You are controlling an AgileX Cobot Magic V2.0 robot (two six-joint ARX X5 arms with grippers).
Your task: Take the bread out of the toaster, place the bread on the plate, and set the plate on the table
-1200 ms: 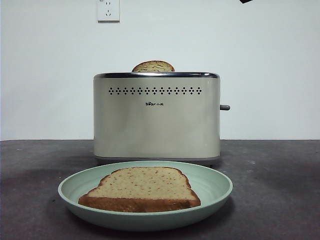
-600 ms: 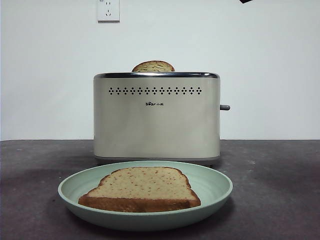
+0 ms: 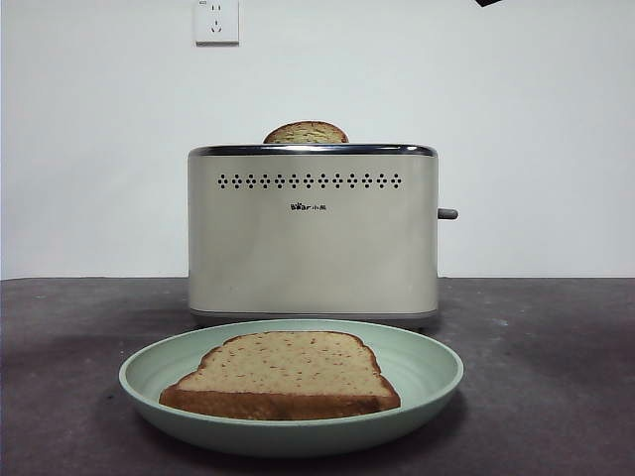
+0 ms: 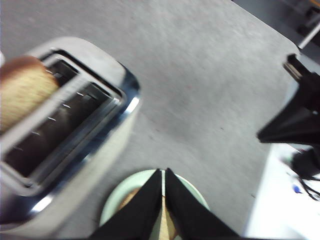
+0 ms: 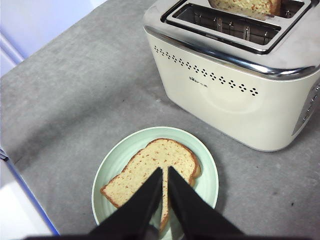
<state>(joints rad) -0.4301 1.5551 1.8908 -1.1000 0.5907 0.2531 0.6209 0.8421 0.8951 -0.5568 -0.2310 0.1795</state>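
One table (image 3: 556, 377), dark grey-brown and mottled, carries everything. Cream toaster (image 3: 313, 233) stands upright on it toward the back, chrome rim on top, two rows of dot holes and small dark logo on its front face, grey lever (image 3: 447, 213) sticking out one side. Mint-green plate (image 3: 427, 362) sits flat on the table just in front of the toaster, close to its base, wider than the toaster body. The bread (image 3: 283, 377) lies flat in the plate, crust edge toward the front camera, domed edge toward the toaster, fully inside the rim. Second slice (image 3: 306, 133) stands in the toaster's far slot, only its rounded brown top showing above the rim; near slot looks empty in the right wrist view. Right gripper (image 5: 165, 175) hangs high above the plate and bread, touching nothing, jaws nearly together with a thin gap. Left gripper (image 4: 163, 176) also high, above the plate's edge beside the toaster, jaws close together, holding nothing. Black arm tip (image 3: 486, 3) shows at the top edge of the front view. White wall socket (image 3: 216, 21) on the wall behind.
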